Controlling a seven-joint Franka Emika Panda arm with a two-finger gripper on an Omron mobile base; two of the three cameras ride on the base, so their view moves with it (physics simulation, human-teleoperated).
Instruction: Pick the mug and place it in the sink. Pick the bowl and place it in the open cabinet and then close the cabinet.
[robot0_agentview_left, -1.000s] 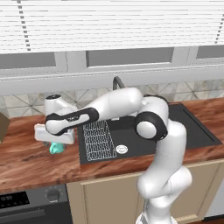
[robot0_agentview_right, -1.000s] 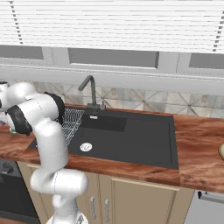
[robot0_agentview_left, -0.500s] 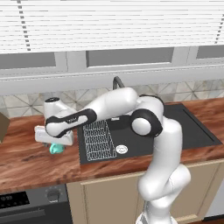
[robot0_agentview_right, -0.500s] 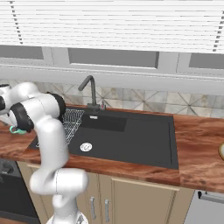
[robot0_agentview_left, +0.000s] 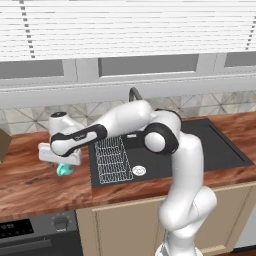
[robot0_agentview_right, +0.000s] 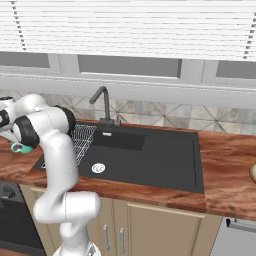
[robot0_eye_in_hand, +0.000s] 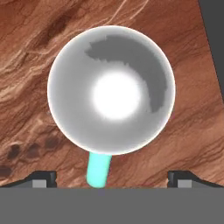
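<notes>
The teal-green mug (robot0_agentview_left: 64, 170) stands on the wooden counter left of the sink (robot0_agentview_left: 165, 150). Its pale inside (robot0_eye_in_hand: 111, 89) faces the hand camera, and the teal handle (robot0_eye_in_hand: 98, 170) points toward the bottom of that view. My gripper (robot0_agentview_left: 62, 163) is at the mug's handle side, open, with one fingertip (robot0_eye_in_hand: 42, 178) on each side and the handle between them. From the right base view, the mug (robot0_agentview_right: 21, 148) peeks out behind my arm. A pale sliver of the bowl (robot0_agentview_right: 253, 172) shows at the counter's far right edge. The cabinet is out of view.
A white wire rack (robot0_agentview_left: 112, 160) lies in the sink's left part, close to the mug. The dark gooseneck tap (robot0_agentview_right: 102, 102) rises behind the basin. Brown counter (robot0_agentview_right: 227, 165) stretches right of the sink. An oven front (robot0_agentview_left: 30, 235) sits below left.
My hand has sunk slightly toward the mug. The jaws stayed open and the mug has not moved.
</notes>
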